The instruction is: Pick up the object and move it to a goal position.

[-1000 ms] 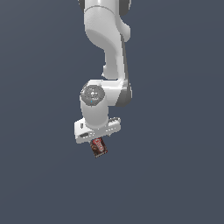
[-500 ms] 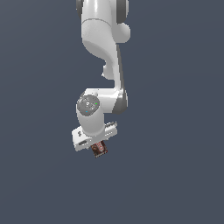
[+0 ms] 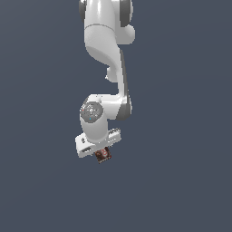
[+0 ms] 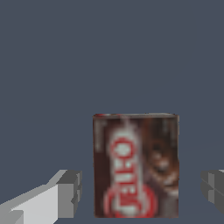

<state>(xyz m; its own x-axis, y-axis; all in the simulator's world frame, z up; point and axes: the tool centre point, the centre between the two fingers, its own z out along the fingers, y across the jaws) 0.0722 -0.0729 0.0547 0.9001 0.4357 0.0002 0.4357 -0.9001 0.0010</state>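
White arm hanging down in the frame's centre, tool (image 3: pixel 100 153) low centre, the small dark brown box (image 3: pixel 103 155) with red-and-white label just under it, fingers (image 4: pixel 65 194) spread and apart from the box on both sides

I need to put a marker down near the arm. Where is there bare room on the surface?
In the exterior view, plain grey surface shows on every side of the arm. The only crowded patch is right under the gripper, where the small brown box sits between its fingers; the wrist view shows gaps on both sides of it.
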